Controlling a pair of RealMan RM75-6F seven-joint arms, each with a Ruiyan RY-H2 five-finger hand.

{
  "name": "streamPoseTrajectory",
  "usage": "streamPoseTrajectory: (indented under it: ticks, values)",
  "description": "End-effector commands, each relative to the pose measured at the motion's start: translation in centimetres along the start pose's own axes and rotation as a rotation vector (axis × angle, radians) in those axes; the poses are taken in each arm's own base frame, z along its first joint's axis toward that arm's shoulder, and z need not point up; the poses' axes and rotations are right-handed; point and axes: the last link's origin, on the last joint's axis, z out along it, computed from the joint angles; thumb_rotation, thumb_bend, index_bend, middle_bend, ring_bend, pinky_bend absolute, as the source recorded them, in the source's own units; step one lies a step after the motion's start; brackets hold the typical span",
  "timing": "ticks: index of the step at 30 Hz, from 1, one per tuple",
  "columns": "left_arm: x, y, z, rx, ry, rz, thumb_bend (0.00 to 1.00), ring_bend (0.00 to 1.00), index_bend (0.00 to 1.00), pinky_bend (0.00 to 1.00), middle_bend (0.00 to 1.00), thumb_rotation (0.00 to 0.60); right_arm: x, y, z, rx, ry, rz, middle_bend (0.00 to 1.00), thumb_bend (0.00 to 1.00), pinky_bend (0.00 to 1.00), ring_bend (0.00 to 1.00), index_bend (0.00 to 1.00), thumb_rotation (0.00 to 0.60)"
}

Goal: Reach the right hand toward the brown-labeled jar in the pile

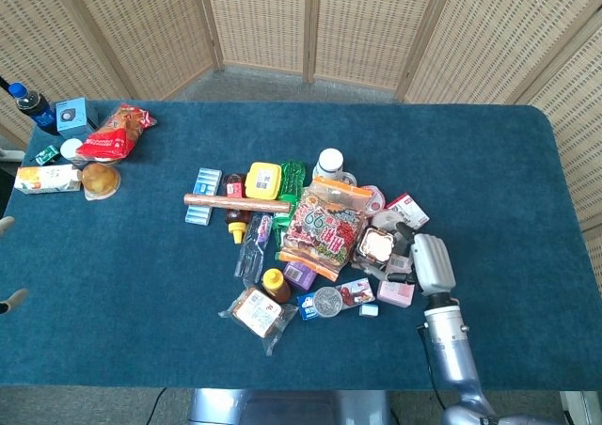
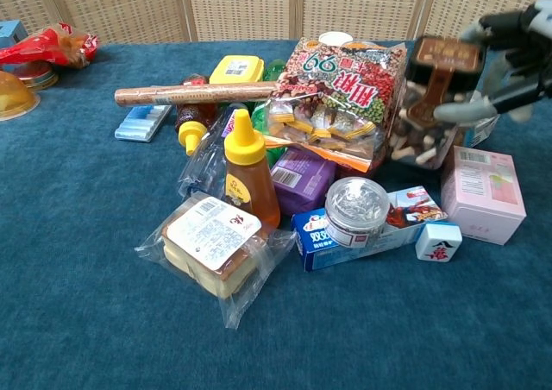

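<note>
Left hand [image 1: 7,301] barely shows at the far left table edge in head view, only pale fingertips, can't tell if spread or curled, holds nothing visible

Pile mid-table, going rightward: wrapped sandwich [image 2: 211,248], honey bottle [image 2: 245,167], mixed snack bag [image 2: 341,97] leaning upright, clear round tub [image 2: 357,207] on a blue box [image 2: 345,236]

Brown-labeled jar [image 2: 431,101] sits at the pile's right edge, just right of the snack bag, above the pink box [image 2: 483,191]; in chest view it looks tilted and raised off the table, clear body with small pale and brown pieces inside, brown lid on top

Right hand [image 2: 504,58] wraps the jar from the right, fingers [image 2: 466,110] across the clear body and others at the lid, so it's gripping the jar, not just near it

Handling guess: rigid clear plastic, smooth and likely a bit slippery, light to moderate weight, loose contents may shift as it tips. Best hold looks like around the mid body below the lid, thumb opposite fingers, not on the lid alone. Neighbouring bag and boxes are close, could get dragged
</note>
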Motion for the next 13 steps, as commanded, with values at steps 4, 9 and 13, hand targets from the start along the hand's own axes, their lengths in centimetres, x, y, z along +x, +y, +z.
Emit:
streamPoseTrajectory:
  ticks: [4, 9, 13]
  values:
    - [0.0, 0.2, -0.1, -0.01, -0.003, -0.005, 0.05, 0.0, 0.13, 0.0, 0.0, 0.6, 2.2, -1.9, 0.1, 0.035, 0.058, -0.018, 0.88, 0.0, 0.76, 0.62, 0.49, 0.6]
    - [0.0, 0.2, -0.1, -0.011, -0.003, -0.009, 0.05, 0.0, 0.13, 0.0, 0.0, 0.6, 3.1, -2.9, 0.1, 0.052, 0.077, -0.025, 0.88, 0.0, 0.76, 0.62, 0.49, 0.6]
    - [0.1, 0.3, -0.1, -0.013, -0.002, -0.012, 0.05, 0.0, 0.13, 0.0, 0.0, 0.6, 3.6, -3.6, 0.1, 0.062, 0.092, -0.024, 0.88, 0.0, 0.76, 0.62, 0.49, 0.6]
